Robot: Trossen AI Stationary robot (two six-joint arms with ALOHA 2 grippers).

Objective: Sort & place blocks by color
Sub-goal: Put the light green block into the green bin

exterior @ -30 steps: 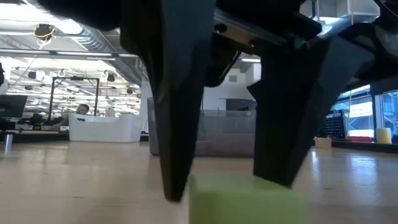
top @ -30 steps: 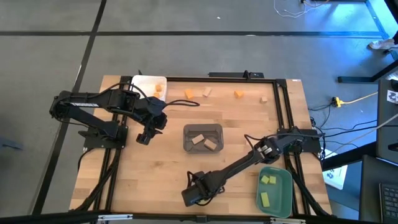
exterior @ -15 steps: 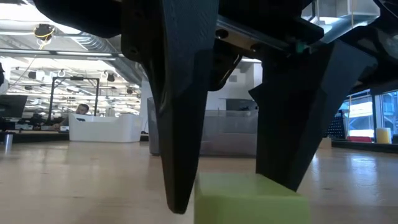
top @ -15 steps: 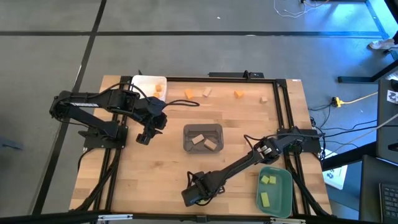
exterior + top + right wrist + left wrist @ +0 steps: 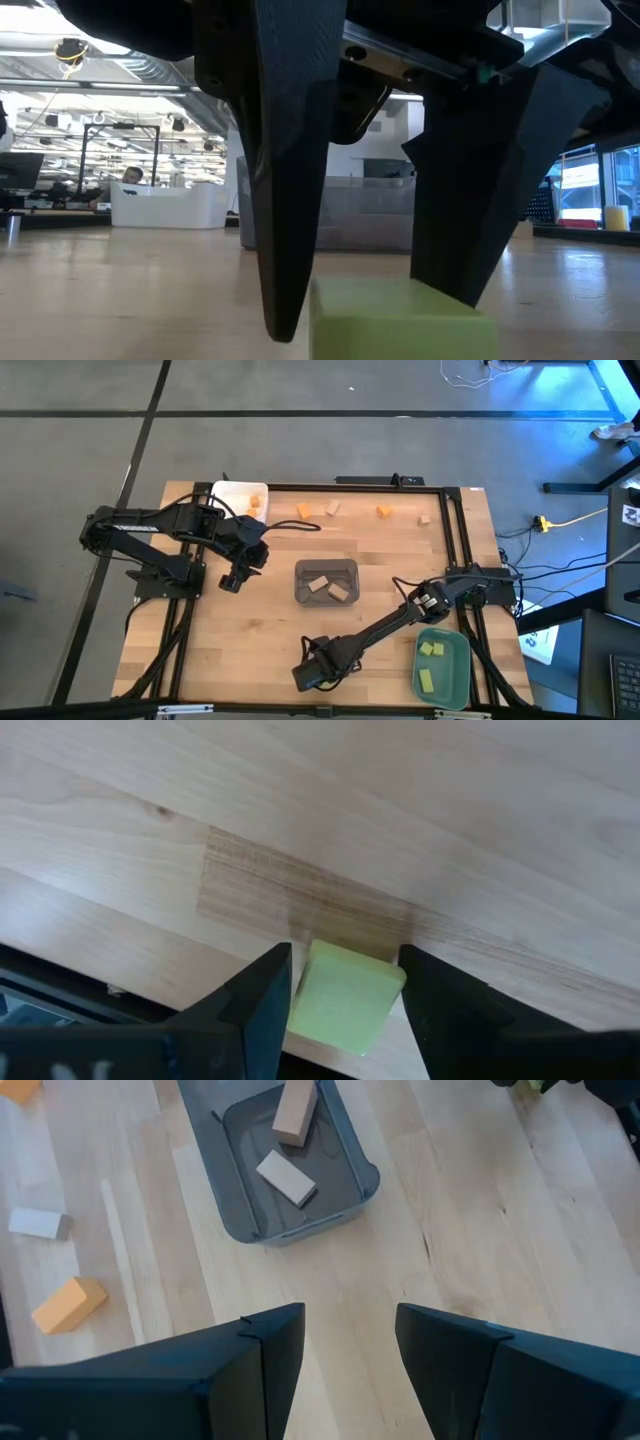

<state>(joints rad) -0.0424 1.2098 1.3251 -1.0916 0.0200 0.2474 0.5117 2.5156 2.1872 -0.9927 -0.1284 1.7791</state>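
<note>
A yellow-green block lies flat on the table near its near edge. My right gripper stands over it, open, one finger on each side; the low view shows the same block close up. My left gripper hovers open above bare table, left of the grey tray. That tray holds two tan blocks. Two orange blocks and two tan blocks lie along the far side. My right gripper comes at the yellow-green block from above, pointing down, and straddles it. One corner of the block lies against one finger. A thin shadowed gap shows at the other finger. The block rests on the table.
A white tray at the far left corner holds two orange blocks. A teal tray at the near right holds three yellow-green blocks. A dark frame runs along the table's edges. Bare wood lies between the grey tray and the near edge.
In the low view my right gripper has sunk a little lower, so its fingertips now reach down beside the yellow-green block. The block has shifted slightly sideways on the table.
</note>
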